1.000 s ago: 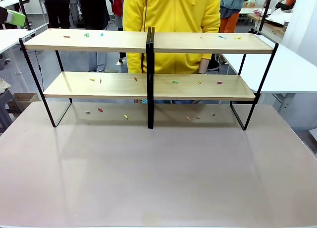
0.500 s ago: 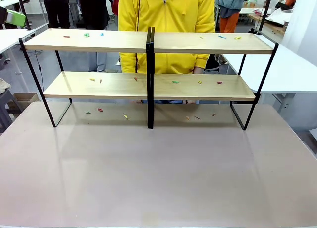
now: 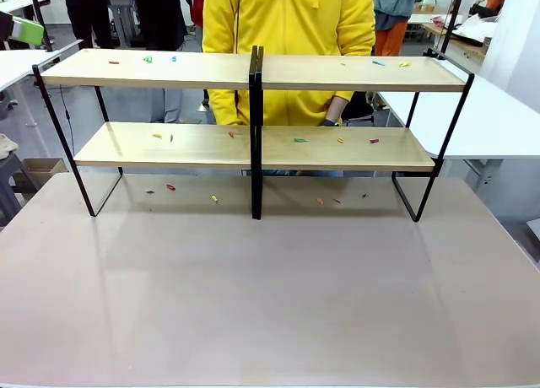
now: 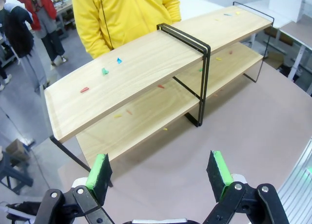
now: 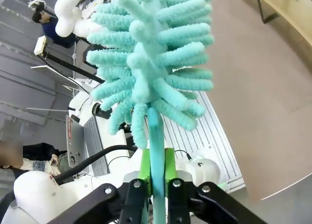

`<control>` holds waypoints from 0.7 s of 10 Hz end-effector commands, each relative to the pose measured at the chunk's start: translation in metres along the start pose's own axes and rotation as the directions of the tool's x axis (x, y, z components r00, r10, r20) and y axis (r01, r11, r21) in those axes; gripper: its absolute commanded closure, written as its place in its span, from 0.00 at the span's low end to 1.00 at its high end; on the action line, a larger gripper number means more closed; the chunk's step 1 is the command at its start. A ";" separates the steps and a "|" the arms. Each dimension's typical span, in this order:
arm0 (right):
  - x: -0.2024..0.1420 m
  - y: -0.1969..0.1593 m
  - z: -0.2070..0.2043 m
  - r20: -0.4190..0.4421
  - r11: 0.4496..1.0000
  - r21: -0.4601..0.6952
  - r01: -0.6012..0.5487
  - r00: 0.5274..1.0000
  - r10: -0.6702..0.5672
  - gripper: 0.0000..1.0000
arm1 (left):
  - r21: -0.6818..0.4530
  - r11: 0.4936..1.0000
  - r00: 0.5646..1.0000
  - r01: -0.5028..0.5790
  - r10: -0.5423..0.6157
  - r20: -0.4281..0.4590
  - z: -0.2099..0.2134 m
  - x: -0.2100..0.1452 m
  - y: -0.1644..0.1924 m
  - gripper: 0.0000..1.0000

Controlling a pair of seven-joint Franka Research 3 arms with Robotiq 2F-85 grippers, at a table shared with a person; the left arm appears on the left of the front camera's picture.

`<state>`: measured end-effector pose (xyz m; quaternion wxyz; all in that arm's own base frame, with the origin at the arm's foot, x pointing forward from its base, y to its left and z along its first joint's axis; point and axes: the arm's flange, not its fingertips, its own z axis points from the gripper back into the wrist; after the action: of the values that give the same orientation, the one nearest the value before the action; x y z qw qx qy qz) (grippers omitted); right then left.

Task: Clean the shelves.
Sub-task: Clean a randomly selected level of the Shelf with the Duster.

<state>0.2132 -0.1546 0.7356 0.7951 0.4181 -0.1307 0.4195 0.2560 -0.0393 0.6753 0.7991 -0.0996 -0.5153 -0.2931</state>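
Two-tier shelves (image 3: 354,72) standing toward the far side of the worktop (image 3: 270,304), a person in yellow (image 3: 291,34) just behind; coloured scraps (image 3: 148,59) dot both boards (and the worktop beneath). Left hand (image 4: 159,171): fingers spread, empty. Right hand (image 5: 157,163): pinching the handle of a teal duster (image 5: 151,53).

Shelves (image 4: 146,58) stand on table (image 4: 253,131) ahead of L fingers (image 4: 100,170); person (image 4: 122,14) behind them. Bits (image 4: 105,71) on both boards & on table beneath. Duster (image 5: 151,63) betw. R fingers (image 5: 144,166), head beyond tips.

Pale wood shelves (image 3: 186,69), fluffy duster (image 5: 151,53)
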 end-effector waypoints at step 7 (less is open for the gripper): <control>-0.003 -0.024 -0.266 -0.671 0.979 -0.189 0.080 0.717 -0.189 0.88 | -0.001 1.000 1.000 0.000 0.000 0.005 -0.002 -0.001 0.001 0.00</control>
<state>0.1895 -0.0050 0.6084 0.8540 0.2243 0.1403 0.4479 0.2561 -0.0394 0.6751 0.7993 -0.0998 -0.5150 -0.2932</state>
